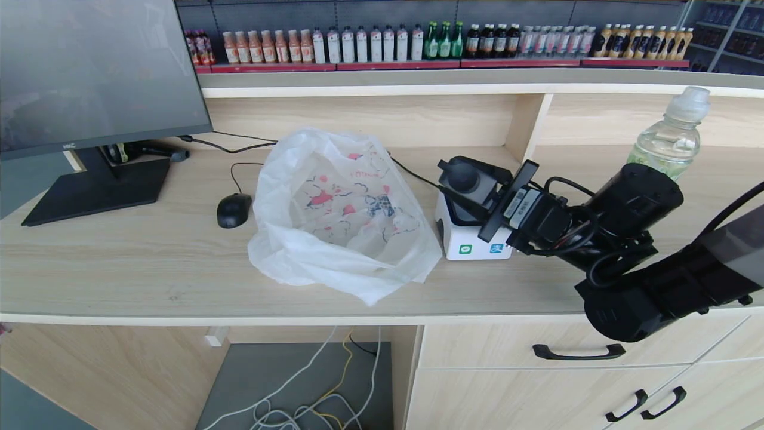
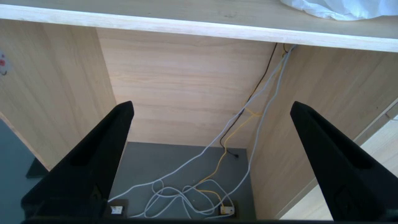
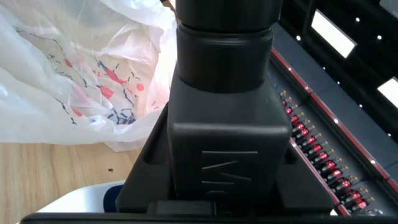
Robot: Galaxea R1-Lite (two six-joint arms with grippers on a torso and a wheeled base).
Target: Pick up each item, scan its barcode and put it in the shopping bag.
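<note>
The bottle (image 1: 667, 138) is standing upright at the right end of the counter (image 1: 149, 263), behind the right arm. The shopping bag (image 1: 340, 215) is lying open mid-counter, just beside the scanner (image 1: 471, 242). The right gripper (image 1: 498, 203) is closed on the scanner's black head, holding it. The left gripper (image 2: 212, 109) is held out in front of the counter, spread wide and holding nothing.

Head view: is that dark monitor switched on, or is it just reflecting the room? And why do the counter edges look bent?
Head view: the monitor shows only faint grey reflections, no image; the counter edge bows slightly, a wide-lens distortion. Right wrist view: the shopping bag glows, light passing through it.
</note>
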